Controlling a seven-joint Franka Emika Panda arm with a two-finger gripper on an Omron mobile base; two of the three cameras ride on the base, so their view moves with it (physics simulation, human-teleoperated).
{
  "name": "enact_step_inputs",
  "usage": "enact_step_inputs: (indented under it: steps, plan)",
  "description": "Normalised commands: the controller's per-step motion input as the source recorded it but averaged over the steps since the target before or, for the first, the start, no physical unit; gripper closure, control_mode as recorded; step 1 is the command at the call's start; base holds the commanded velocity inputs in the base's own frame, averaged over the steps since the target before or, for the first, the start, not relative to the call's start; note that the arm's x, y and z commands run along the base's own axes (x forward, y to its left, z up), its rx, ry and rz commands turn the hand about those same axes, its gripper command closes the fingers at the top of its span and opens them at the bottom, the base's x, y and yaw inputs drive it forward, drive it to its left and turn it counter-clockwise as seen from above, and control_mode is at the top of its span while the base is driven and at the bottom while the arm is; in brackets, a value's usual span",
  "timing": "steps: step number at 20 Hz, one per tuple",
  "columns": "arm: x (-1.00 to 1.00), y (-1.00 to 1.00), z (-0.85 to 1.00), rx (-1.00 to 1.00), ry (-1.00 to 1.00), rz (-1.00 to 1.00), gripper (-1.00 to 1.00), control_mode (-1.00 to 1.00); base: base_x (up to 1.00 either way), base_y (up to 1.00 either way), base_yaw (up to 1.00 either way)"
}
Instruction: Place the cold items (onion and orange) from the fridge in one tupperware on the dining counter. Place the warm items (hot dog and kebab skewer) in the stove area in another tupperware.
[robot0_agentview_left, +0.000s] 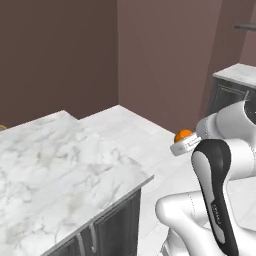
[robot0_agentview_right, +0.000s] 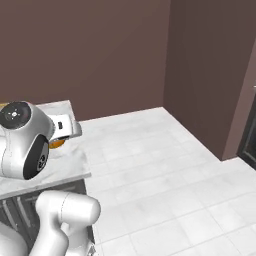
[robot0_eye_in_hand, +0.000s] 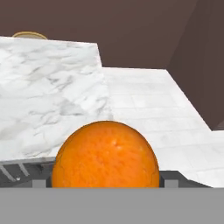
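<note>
While the gripper (robot0_eye_in_hand: 105, 183) is holding its fingers closed on the orange (robot0_eye_in_hand: 105, 155), the fruit is sitting low and central in the hand view, pinched between them. Beyond it, the marble counter (robot0_eye_in_hand: 48, 100) is stretching toward the upper left, with a tan rim (robot0_eye_in_hand: 29, 35) peeking over its far edge.

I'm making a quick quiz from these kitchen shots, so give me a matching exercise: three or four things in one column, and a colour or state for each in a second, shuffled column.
Things:
1. orange
2. counter
3. wall
4. hand

Descriptions:
A. white marble with grey veins
B. closed around a round fruit
C. bright, held between the fingers
D. dark brown, bare

Pairs: 1-C, 2-A, 3-D, 4-B
</note>
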Motion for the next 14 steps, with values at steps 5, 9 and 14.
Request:
enact_step_inputs:
  steps: [5, 9, 14]
  plan:
    - [0.0, 0.0, 0.0, 0.0, 0.0, 0.0, 1.0, 1.0, 0.0, -1.0, 0.23]
    - [0.0, 0.0, 0.0, 0.0, 0.0, 0.0, 1.0, 1.0, 0.0, -1.0, 0.43]
    - [0.0, 0.0, 0.0, 0.0, 0.0, 0.0, 1.0, 1.0, 0.0, -0.96, 0.5]
